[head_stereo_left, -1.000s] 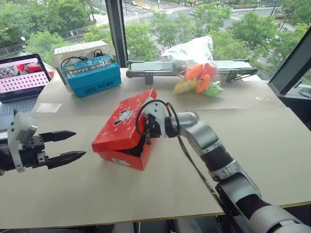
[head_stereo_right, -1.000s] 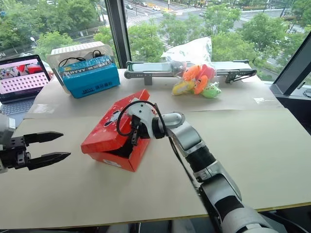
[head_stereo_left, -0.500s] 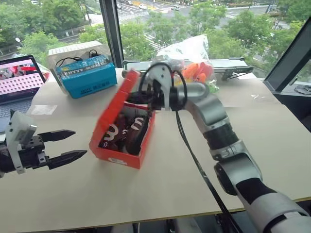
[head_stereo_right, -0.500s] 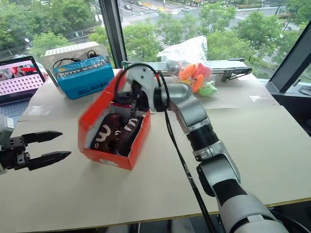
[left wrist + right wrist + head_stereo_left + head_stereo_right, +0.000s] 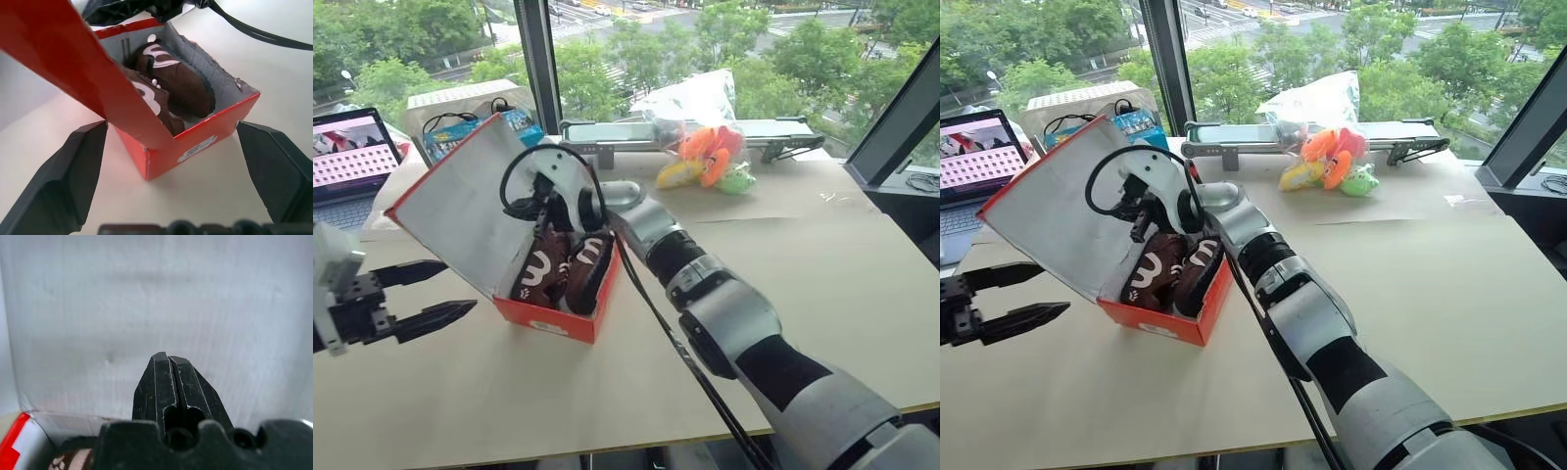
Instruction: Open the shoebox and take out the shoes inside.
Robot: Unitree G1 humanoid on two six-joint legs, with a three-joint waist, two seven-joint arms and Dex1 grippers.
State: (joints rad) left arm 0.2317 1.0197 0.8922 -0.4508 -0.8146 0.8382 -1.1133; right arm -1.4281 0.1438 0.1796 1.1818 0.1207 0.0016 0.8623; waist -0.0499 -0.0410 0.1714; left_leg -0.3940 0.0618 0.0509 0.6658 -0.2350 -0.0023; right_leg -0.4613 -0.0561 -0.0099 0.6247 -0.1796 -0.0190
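1. Left eye view: shoebox (image 5: 553, 318) on surface (image 5: 822, 284), lid (image 5: 460, 211) swung up, pale inside facing right.
2. Shoes (image 5: 563, 269) side by side inside shoebox.
3. Right gripper (image 5: 536, 208) over shoebox, against lid's inside; fingers (image 5: 171, 382) clenched, nothing between.
4. Left gripper (image 5: 429, 296) just left of shoebox, fingers (image 5: 435, 315) released, empty.
5. Blue box (image 5: 514, 122) behind shoebox lid.

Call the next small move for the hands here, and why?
Probably keep the shut right hand pressing the pale inside of the lid until it tips past upright and rests back. The shoebox is already open, the shoes lie exposed inside, and the open left hand waits beside the box, apart from it. Once the lid stays back, that hand could reach for a shoe.
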